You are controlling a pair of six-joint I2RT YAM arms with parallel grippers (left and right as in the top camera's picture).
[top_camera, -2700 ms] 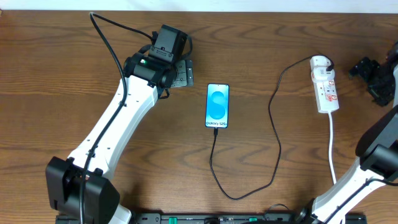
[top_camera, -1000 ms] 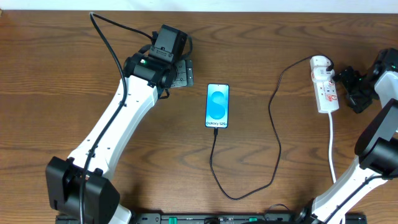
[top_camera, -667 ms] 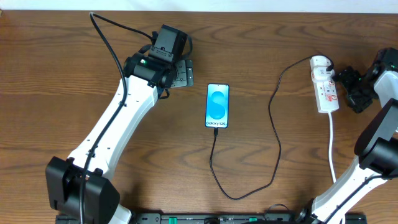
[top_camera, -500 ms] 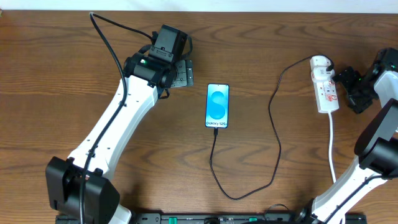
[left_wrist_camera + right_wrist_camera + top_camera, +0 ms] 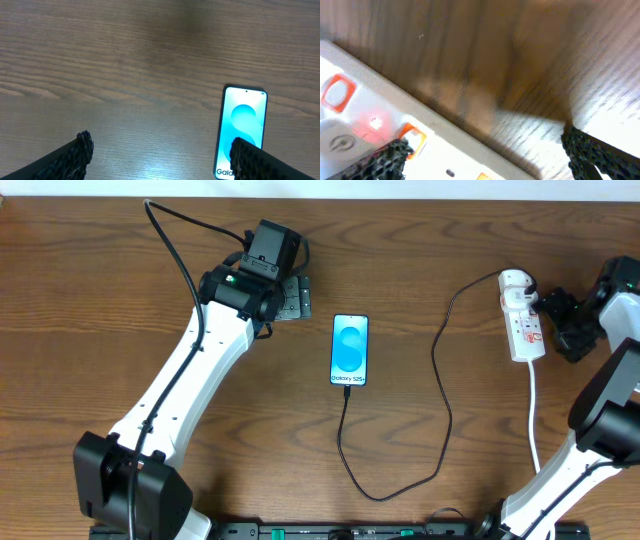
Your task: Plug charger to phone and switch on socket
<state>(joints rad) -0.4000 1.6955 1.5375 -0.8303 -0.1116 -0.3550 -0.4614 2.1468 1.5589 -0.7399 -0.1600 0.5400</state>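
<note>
Right gripper [image 5: 548,308] spread, just beside white elongated power strip [image 5: 523,325]; left gripper [image 5: 160,155] spread, slim blue-screened phone [image 5: 241,131] at its right fingertip.

Phone [image 5: 350,350] bottom band: "Galaxy S25+" (wrist view shows probably "Gal").

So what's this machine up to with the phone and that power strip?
The black charger cable already runs from the phone to the white power strip. The right gripper sits at the strip's edge, fingers apart, seemingly going for its switch; a red light glows there. The left gripper hovers open beside the phone.
</note>
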